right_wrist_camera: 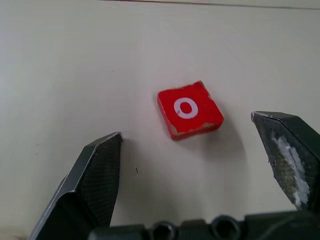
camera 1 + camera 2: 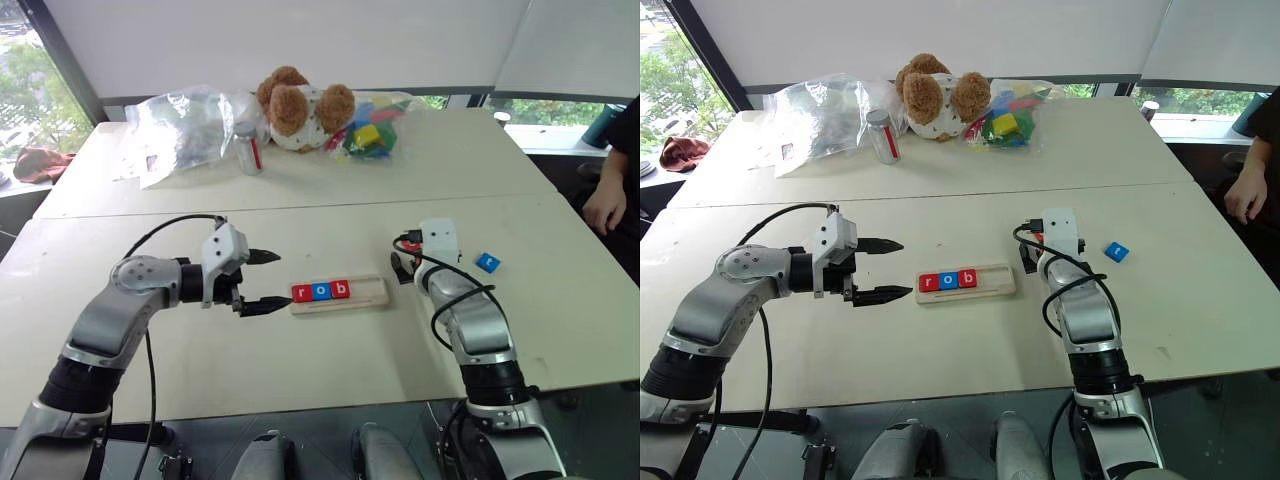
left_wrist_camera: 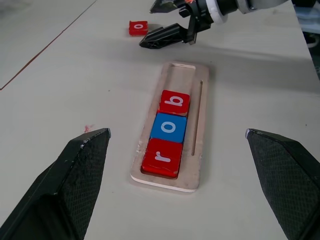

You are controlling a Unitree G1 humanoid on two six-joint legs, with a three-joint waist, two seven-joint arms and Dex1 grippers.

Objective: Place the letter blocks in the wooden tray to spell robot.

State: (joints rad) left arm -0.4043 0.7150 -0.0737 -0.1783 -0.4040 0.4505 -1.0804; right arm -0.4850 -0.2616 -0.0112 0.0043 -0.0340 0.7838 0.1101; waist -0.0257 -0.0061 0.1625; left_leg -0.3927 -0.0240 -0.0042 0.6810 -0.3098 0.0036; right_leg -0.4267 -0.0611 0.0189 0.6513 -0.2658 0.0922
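Left eye view: long narrow pale wooden tray [image 2: 364, 294] lies flat on the cream table [image 2: 300, 370], between the two arms. Three flat square letter blocks sit in its left part, touching in a row: red "r" block [image 2: 302, 293], blue "o" block [image 2: 321, 291], red "b" block [image 2: 340, 289]; right part of the tray is bare. Left gripper [image 2: 262, 281], two black fingers spread wide, hangs just beside the tray's left end, pinching nothing, pointing right toward it. Right gripper [image 1: 192, 165] sits just right of the tray's right end; the right wrist view has its fingers spread wide either side of a red square "o" block [image 1: 189, 109] lying flat on the table, slightly rotated, chipped at one edge, not touched by either finger. Same red block [image 3: 138, 27] shows in the left wrist view beyond the tray's far end, beside the right gripper's fingertips. Blue square letter block [image 2: 487, 263] lies on the table right of the right arm, well apart from the tray; its letter is too small to read. Far side of the table: brown and white teddy bear [image 2: 297, 105], clear bag of multicoloured toy blocks [image 2: 368, 130], crumpled clear plastic bag [image 2: 180, 130], small jar [image 2: 247, 147]. A person's hand [image 2: 603, 205] at the right edge.
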